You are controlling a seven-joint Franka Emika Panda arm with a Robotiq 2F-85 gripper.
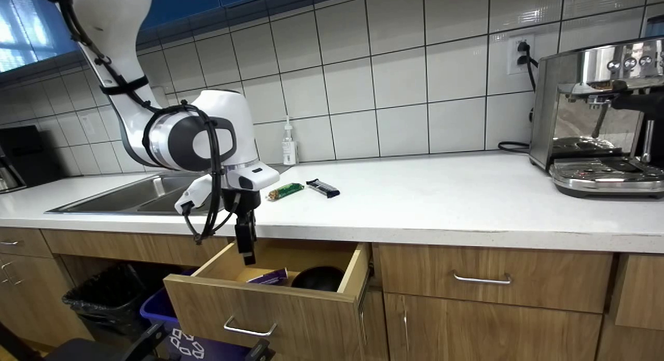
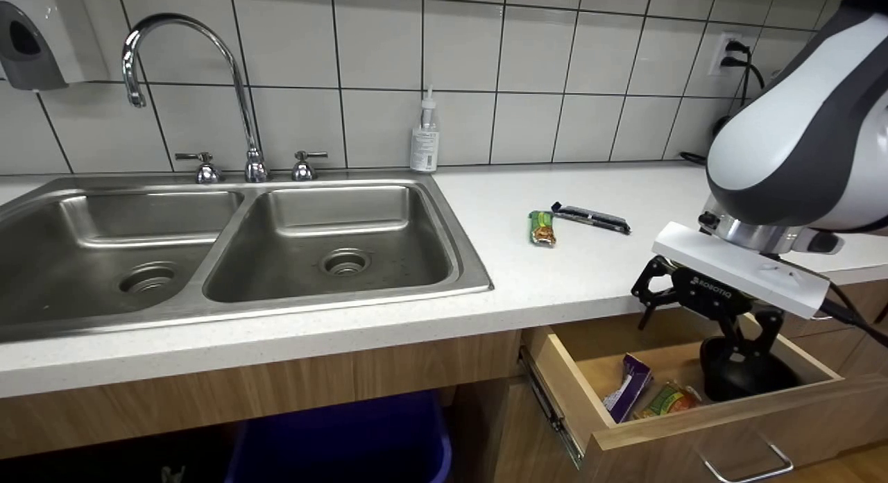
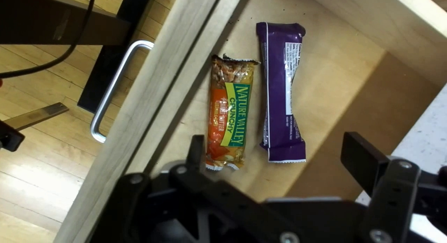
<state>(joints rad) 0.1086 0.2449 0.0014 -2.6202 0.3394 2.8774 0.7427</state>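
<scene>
Black fingers point(image 3: 363, 161) parted, the gripper point(image 3: 275, 141) is hanging over the drawer point(image 1: 290, 306); dipping, clearance being unclear, could be knocking the bowl point(image 1: 318, 279) inside.

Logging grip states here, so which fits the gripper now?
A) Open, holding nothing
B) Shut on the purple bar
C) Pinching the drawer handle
A: in the wrist view the gripper has its fingers wide apart, and the purple bar lies ungripped in the drawer.
</scene>
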